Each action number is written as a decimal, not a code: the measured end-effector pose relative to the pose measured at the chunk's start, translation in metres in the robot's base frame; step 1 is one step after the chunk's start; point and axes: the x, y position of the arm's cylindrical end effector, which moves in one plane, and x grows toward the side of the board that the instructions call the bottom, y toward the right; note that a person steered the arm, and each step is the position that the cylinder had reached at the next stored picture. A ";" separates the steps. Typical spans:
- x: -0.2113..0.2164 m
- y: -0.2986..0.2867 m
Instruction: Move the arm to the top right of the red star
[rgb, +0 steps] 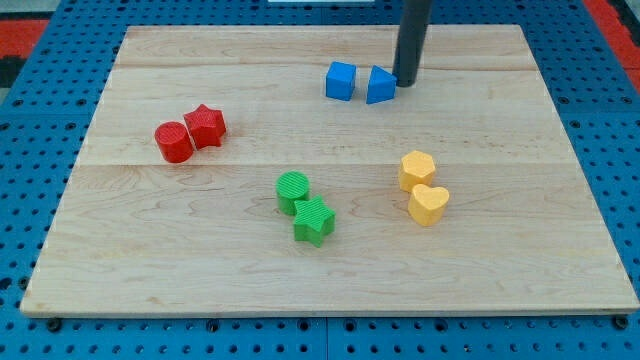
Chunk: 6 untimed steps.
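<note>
The red star lies on the wooden board at the view's left, touching a red cylinder on its lower left. My tip is at the view's top, right of centre, far to the right of the red star and a little higher. It stands just right of a blue block, touching or nearly touching it.
A blue cube sits left of the blue block. A green cylinder and a green star lie at the board's centre. A yellow hexagon and a yellow heart lie at the right. The board's edge borders blue pegboard.
</note>
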 end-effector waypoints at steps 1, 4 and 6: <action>-0.006 -0.006; -0.046 -0.179; 0.031 -0.192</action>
